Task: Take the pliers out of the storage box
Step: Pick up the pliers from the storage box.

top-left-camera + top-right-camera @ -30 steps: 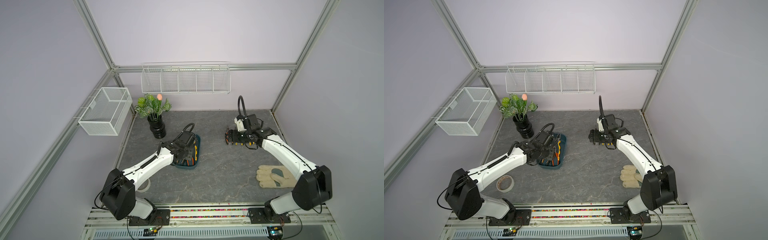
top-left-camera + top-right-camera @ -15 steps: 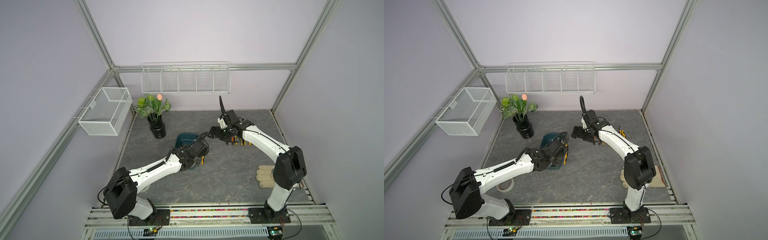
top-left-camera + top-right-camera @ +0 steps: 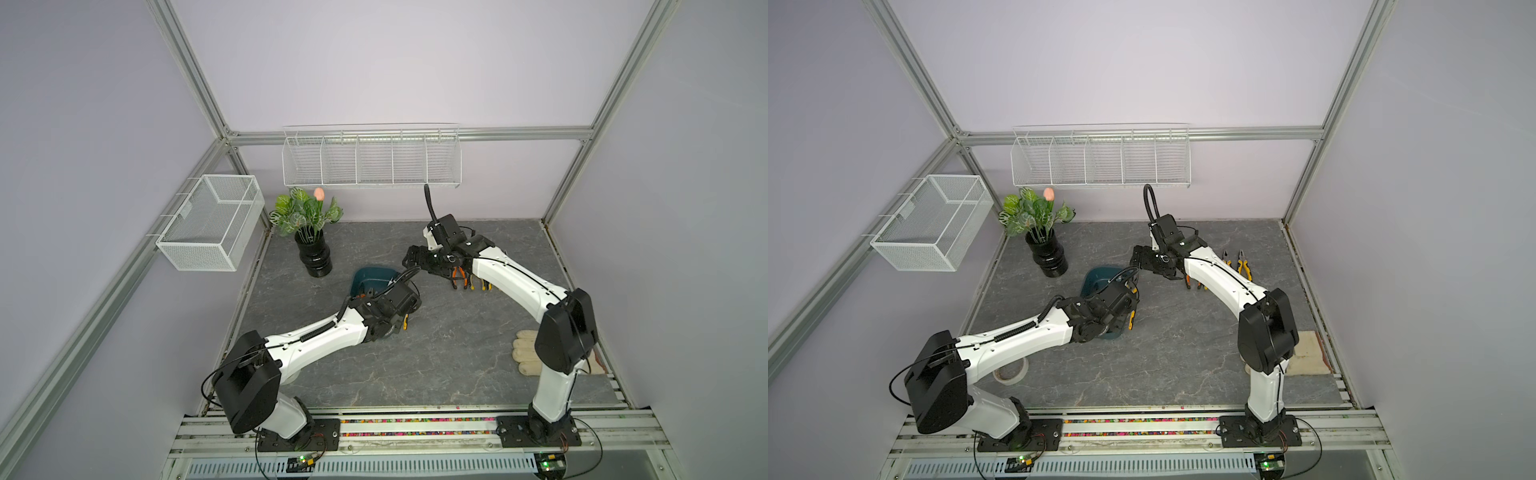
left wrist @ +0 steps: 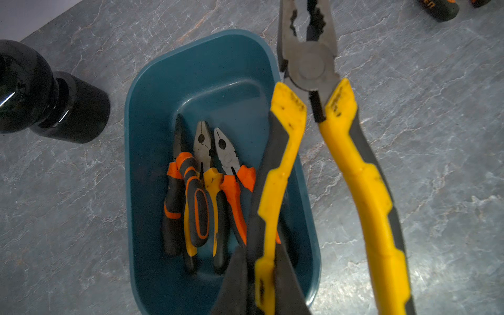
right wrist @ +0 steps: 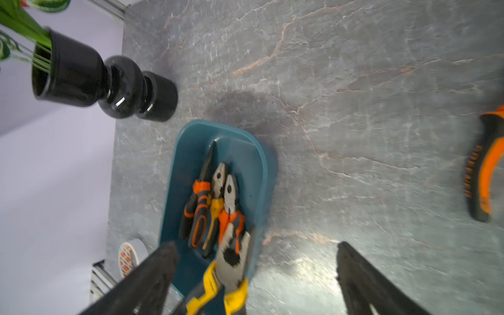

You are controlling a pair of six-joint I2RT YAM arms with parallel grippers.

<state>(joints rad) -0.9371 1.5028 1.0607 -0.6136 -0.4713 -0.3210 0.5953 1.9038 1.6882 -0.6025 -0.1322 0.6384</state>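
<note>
The dark teal storage box (image 3: 370, 276) (image 4: 207, 68) lies left of the table's middle. Three pliers (image 4: 201, 177) (image 5: 212, 207) with orange and yellow handles lie inside it. My left gripper (image 4: 260, 253) is shut on one handle of a yellow-and-black pliers (image 4: 308, 71) (image 5: 231, 259), held above the box's right rim with its other handle hanging free. My right gripper (image 5: 256, 245) (image 3: 415, 259) is open, hovering at the box's far right, with the held pliers' head between its spread fingers and touching neither. More pliers (image 3: 469, 282) (image 3: 1244, 264) lie on the table under the right arm.
A black vase with a plant (image 3: 316, 253) stands just left of the box. A roll of tape (image 3: 1011, 372) lies under the left arm. A work glove (image 3: 525, 351) lies front right. A wire mesh basket (image 3: 212, 222) and a long wire rack (image 3: 370, 160) hang on the walls.
My left gripper kept hold of the yellow pliers above the box and moved slightly right. My right arm swung left from the pliers on the table toward the box, jaws spreading wider.
</note>
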